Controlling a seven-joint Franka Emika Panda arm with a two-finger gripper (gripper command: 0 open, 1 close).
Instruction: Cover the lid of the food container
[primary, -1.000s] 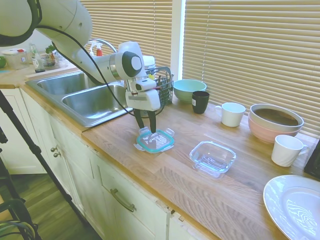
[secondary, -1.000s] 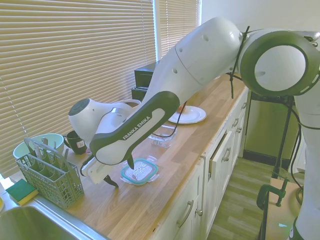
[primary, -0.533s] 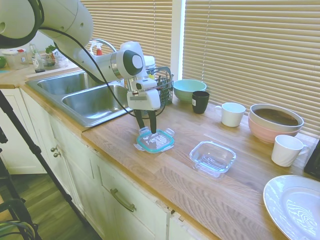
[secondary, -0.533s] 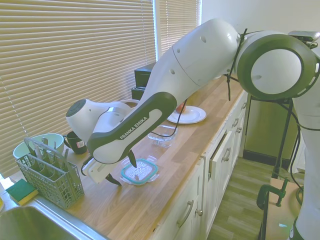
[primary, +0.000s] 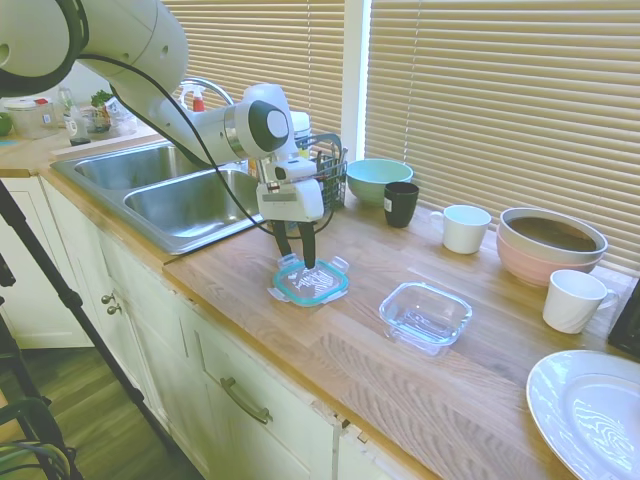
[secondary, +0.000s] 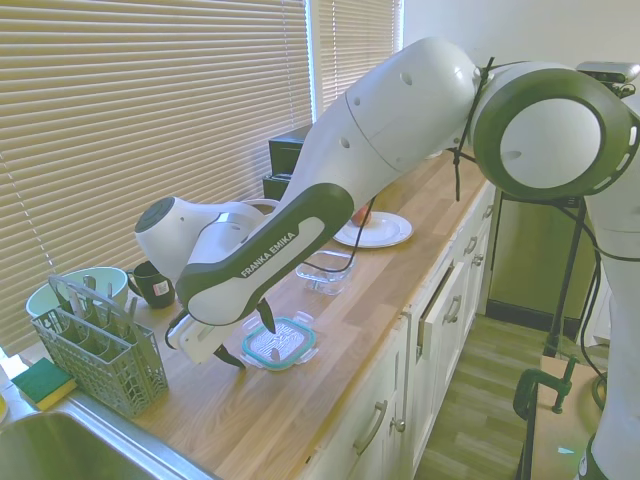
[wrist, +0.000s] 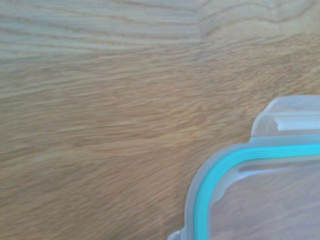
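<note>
Hovering low over the flat, rounded-square clear plastic lid (primary: 311, 282) with its teal rim seal, the white arm's two-finger gripper (primary: 295, 258) points down at a slant, its dark fingers (secondary: 266, 318) spread apart and holding nothing, with the tips at the lid's sink-side edge. That lid lies flat on the wooden countertop (primary: 330, 345), close to the front edge and not far from the steel sink (primary: 190, 205). The shallow, rounded-square clear glass food container (primary: 425, 316) stands open further along the countertop, well apart from the lid and also near the front edge. In the wrist view one rounded corner of the lid (wrist: 250, 185) and a clear snap tab show against bare wood grain. The lid looks light and fairly stiff, but thin and lying flush on the wood, so a pinch across its flat face would likely slip; the raised rim or one of the projecting snap tabs seems the best place to grip. The tabs probably hinge and flex, so the rim beside a tab should give a firmer hold. The glass dish is likely heavy enough to stay put yet breakable, which calls for a gentle set-down.
</note>
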